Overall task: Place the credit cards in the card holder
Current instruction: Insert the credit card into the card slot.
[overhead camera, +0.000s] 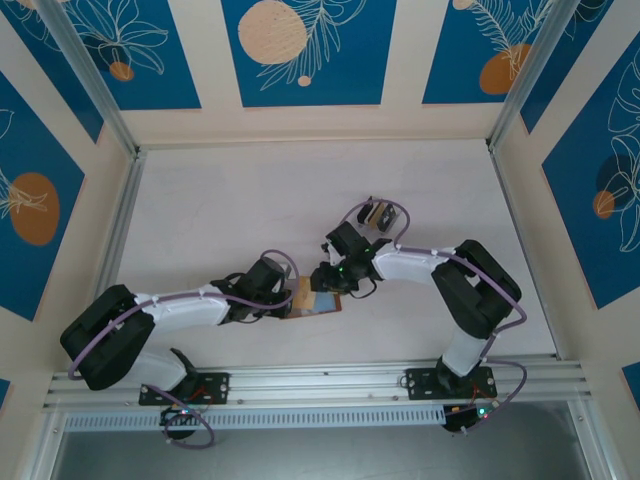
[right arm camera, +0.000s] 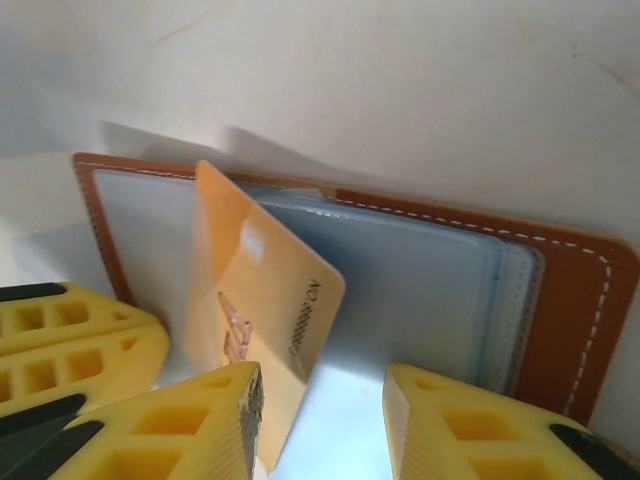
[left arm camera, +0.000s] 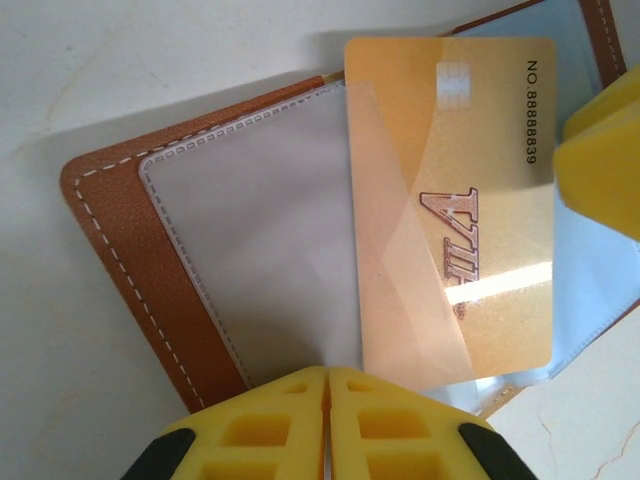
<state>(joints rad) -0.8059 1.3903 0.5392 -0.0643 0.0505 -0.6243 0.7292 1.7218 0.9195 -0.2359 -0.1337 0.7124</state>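
The card holder (overhead camera: pixel 315 300) lies open on the worktop (overhead camera: pixel 220 220), near the middle and between the two arms. A gold card (left arm camera: pixel 455 200) sits over its clear sleeve (left arm camera: pixel 260 260). One long edge of the card is tucked under a translucent flap, and the rest is uncovered and tilted up off the holder.

The left gripper (left arm camera: pixel 327 420) is closed, with its fingertips together at the near edge of the holder. I cannot tell whether it pinches the sleeve or only presses down. The right gripper (right arm camera: pixel 320 385) has its jaws apart. The card (right arm camera: pixel 260 300) leans beside one finger and is not clamped.

**Risks, as I judge them:**
- The card is only partly seated and nothing holds it, so it could slide back out or fall flat on top of the sleeve instead of inside it.
- If the right gripper pushes with the card at this tilt, the card may ride over the flap or buckle the soft plastic.
- If the left gripper lifts or slips, the holder (right arm camera: pixel 580 300) could skid across the smooth worktop or start to fold shut.
- The two grippers work very close together, so they could bump each other.

**Writing:**
- The card reads "NO.88888839" along one edge.
- It carries large embossed "VIP" lettering.
- A chip (left arm camera: pixel 455 80) sits near the number.
- No marking is legible on the holder.
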